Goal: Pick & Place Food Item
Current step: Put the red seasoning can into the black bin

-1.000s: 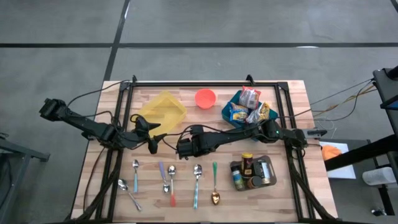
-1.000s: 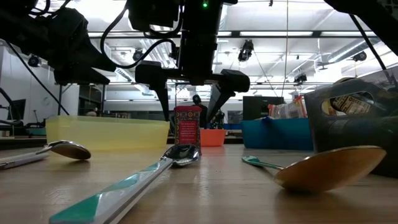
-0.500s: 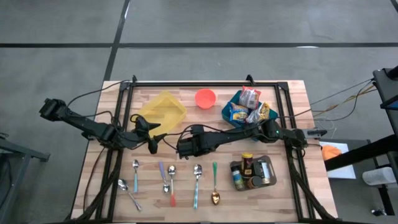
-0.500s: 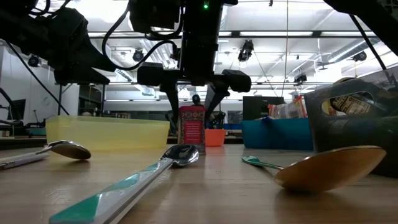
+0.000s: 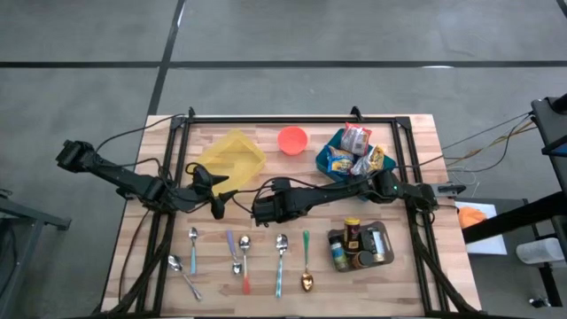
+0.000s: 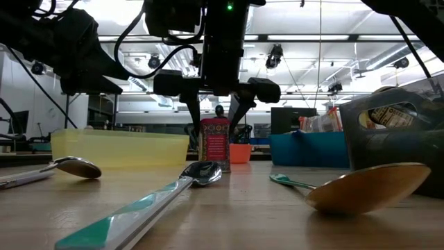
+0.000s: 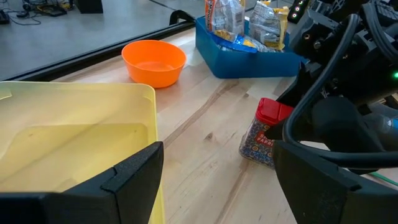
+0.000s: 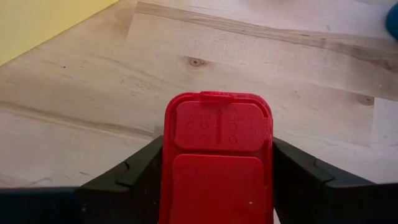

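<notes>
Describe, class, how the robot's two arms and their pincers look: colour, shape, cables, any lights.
Both arms are black and slim, built of jointed segments, with black cables trailing along them. The right arm carries a small green light near its gripper end. Each pincer, left pincer and right pincer, has two dark, flat, angular fingers of matte plastic.

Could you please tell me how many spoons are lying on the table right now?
6, in a row along the table's near edge: spoon one, spoon two, spoon three, spoon four, spoon five, and spoon six. None appears hidden.
</notes>
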`<action>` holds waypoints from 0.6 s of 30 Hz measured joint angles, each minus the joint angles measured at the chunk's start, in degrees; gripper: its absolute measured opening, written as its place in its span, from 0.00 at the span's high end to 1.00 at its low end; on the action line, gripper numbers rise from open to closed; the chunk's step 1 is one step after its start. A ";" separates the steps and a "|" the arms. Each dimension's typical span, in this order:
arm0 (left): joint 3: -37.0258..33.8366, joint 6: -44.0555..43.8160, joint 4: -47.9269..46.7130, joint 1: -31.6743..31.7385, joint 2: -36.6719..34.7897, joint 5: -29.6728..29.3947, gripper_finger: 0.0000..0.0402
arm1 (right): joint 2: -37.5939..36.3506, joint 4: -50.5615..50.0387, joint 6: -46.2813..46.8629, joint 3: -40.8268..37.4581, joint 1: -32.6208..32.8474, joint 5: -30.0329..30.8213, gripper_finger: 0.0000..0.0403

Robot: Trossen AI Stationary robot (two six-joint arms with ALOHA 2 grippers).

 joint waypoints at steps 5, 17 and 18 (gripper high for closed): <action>0.00 0.00 0.00 0.00 -0.01 0.00 0.25 | 0.00 0.00 0.00 0.00 0.00 0.00 0.47; 0.00 -0.02 0.00 0.00 0.00 0.00 0.25 | 0.00 -0.02 0.02 0.00 0.02 0.00 0.47; 0.00 -0.04 0.00 0.02 0.01 0.00 0.25 | 0.00 -0.04 0.17 0.00 0.02 0.00 0.47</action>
